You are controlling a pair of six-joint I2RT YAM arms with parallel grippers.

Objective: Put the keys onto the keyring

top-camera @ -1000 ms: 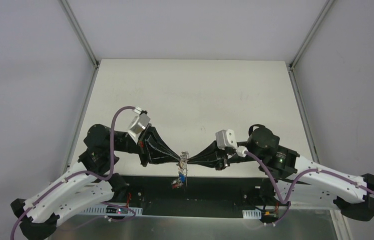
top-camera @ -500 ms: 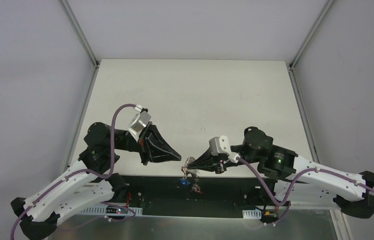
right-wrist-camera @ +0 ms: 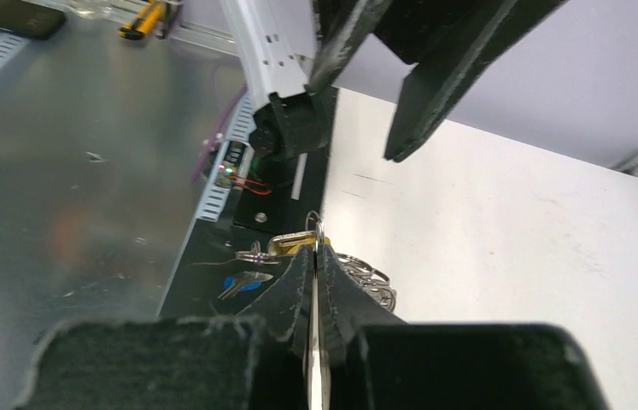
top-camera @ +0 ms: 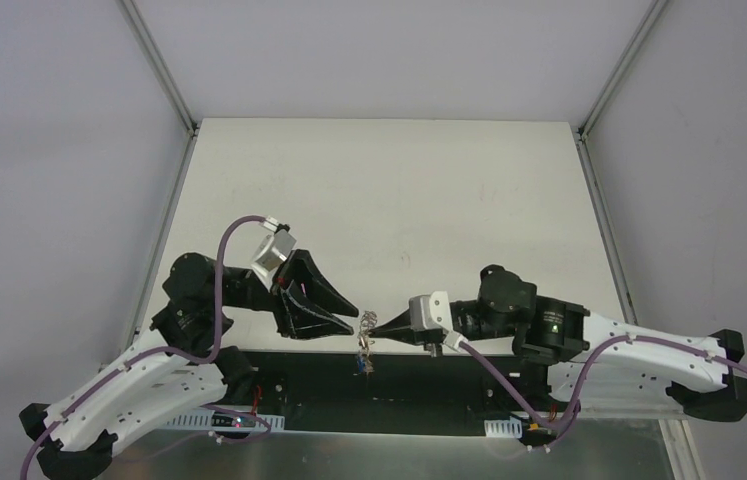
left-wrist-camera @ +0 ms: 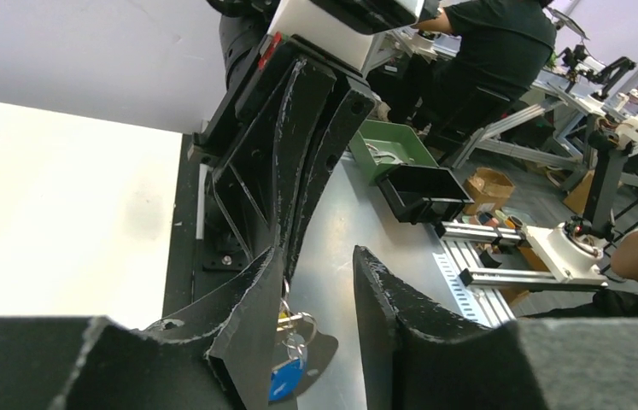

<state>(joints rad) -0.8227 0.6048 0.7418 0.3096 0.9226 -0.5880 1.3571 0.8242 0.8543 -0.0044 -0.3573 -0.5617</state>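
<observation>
Two grippers face each other over the near edge of the white table (top-camera: 379,200), their tips close but apart. The right gripper (top-camera: 373,328) is clenched on the keyring (right-wrist-camera: 319,232): its wrist view shows the thin silver loop pinched edge-on between both fingers. Several keys (right-wrist-camera: 245,283) hang from the loop below the fingers (one blue head and one yellow head are visible, the others look plain silver). They hang above the black strip (top-camera: 429,390) that borders the table on the near side. The left gripper (top-camera: 353,320) is released, its fingers spread and holding nothing, just left of the loop. Nearer than the strip lies a grey metal plate (right-wrist-camera: 59,171). Pale walls (top-camera: 49,150) and aluminium posts (top-camera: 157,65) enclose the table. Beyond the rig, the left wrist view shows a green bin (left-wrist-camera: 400,141), a black bin (left-wrist-camera: 422,184) and a person (left-wrist-camera: 494,43) in dark clothing.
</observation>
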